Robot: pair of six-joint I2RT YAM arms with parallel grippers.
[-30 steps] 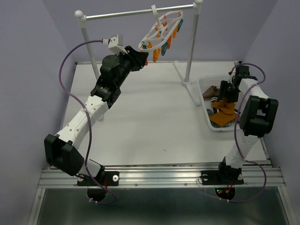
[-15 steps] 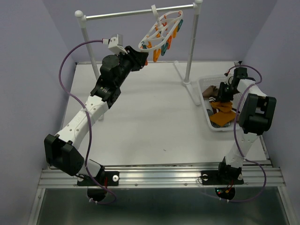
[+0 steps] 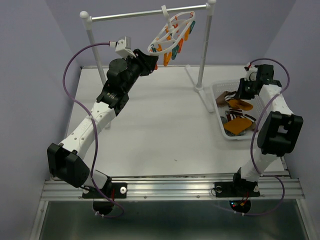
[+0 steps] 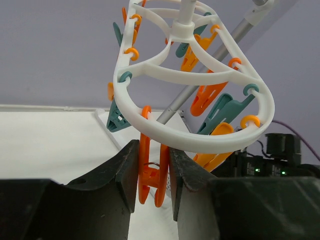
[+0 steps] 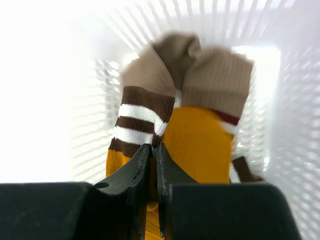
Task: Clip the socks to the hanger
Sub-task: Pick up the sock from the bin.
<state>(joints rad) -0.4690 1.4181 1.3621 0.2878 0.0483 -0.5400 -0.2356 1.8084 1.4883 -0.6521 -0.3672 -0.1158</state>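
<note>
**L claw on a clip, R claw in the sock basket**

L arm reaches up to the top centre of the overhead view, where the hanger hangs by its hook from the silver rail, tilted, w/ orange and teal clips dangling under the white oval ring. L claw sits at the ring's lower left edge. In the L wrist view its 2 dark fingers are drawn in on either side of 1 orange clip, touching it on both sides, so the claw is pinching that clip. No sock hangs on any clip in view.

R arm is at the right edge of the overhead view, bent over the white basket, which stands on the table beside the rail's right post. All socks visible lie in that basket. R claw points down into it w/ fingers pressed nearly together, and orange fabric shows in the thin slot btw them, so it looks nipped onto the mustard sock. That sock's brown-and-white striped cuff lies just above the fingertips in the R wrist view. 2 tan socks lie at the top of that view, touching the mustard one. Overhead, more mustard fabric shows at the basket's lower end.
</note>
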